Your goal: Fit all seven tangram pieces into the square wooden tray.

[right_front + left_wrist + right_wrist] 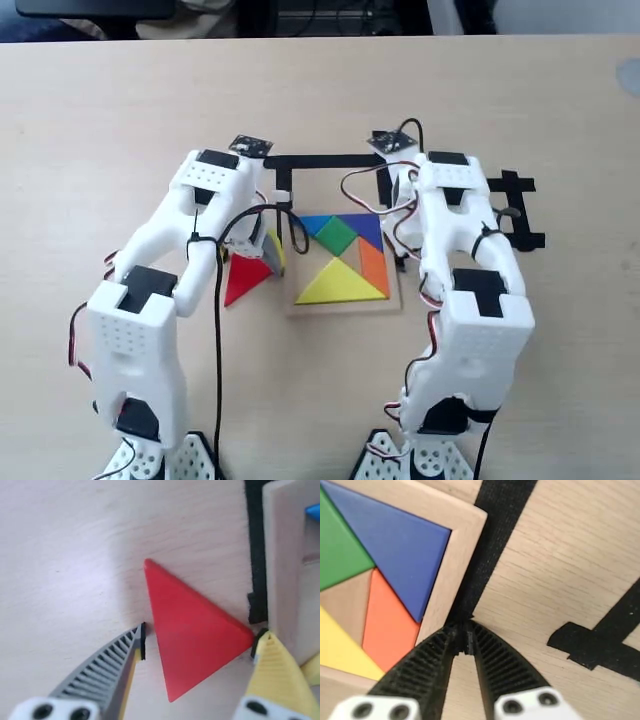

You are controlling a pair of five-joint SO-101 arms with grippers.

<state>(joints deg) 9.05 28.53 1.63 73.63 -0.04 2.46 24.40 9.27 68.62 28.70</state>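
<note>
The square wooden tray [340, 307] sits mid-table and holds a yellow triangle [340, 283], an orange piece [372, 265], a green square [338, 235], a dark blue triangle [366, 228] and a small light blue triangle [318, 224]. A red triangle [192, 635] lies flat on the table just left of the tray [285, 555]. My left gripper [200, 639] is open and straddles it: the grey finger [122, 652] stands a little off one edge and the yellow finger [272, 672] is at its corner by the tray. My right gripper [467, 640] is shut and empty, low beside the tray's right rim [455, 570].
Black tape strips [330, 160] frame the table behind the tray, with more tape [592, 645] to its right. Bare tray floor [347, 600] shows between the green, orange and yellow pieces. Both arms flank the tray closely, and open table lies to the far left and right.
</note>
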